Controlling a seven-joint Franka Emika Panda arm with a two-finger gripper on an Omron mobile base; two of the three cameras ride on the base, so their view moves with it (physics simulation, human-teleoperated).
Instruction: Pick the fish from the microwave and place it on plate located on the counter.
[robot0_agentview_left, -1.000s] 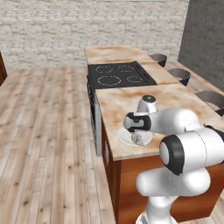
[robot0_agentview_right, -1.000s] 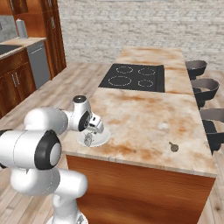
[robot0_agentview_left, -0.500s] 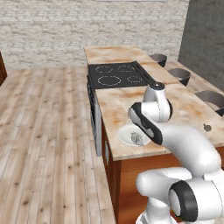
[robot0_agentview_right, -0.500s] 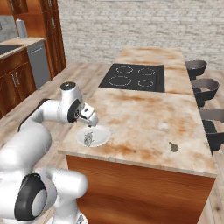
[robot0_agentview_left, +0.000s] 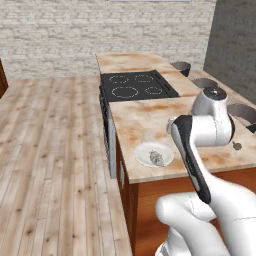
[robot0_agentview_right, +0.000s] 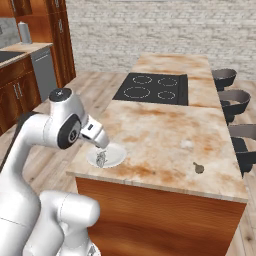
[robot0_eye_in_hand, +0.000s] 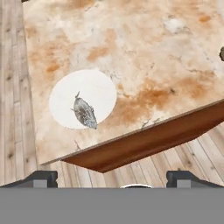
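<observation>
The grey speckled fish lies on the white plate near the counter's front corner. It is free of the gripper. Both base views show the fish on the plate. My gripper is open with nothing between its widely spread fingertips. It hangs above the plate and out past the counter's edge, and the right base view shows the gripper just over the plate. The microwave is out of view.
A black cooktop is inset farther along the counter. A small dark object lies on the stone to the plate's right. Dark stools line the right side. Wood floor surrounds the island.
The hand has risen from the plate and drawn back, leaving the fish lying on it. The arm has swung upward.
</observation>
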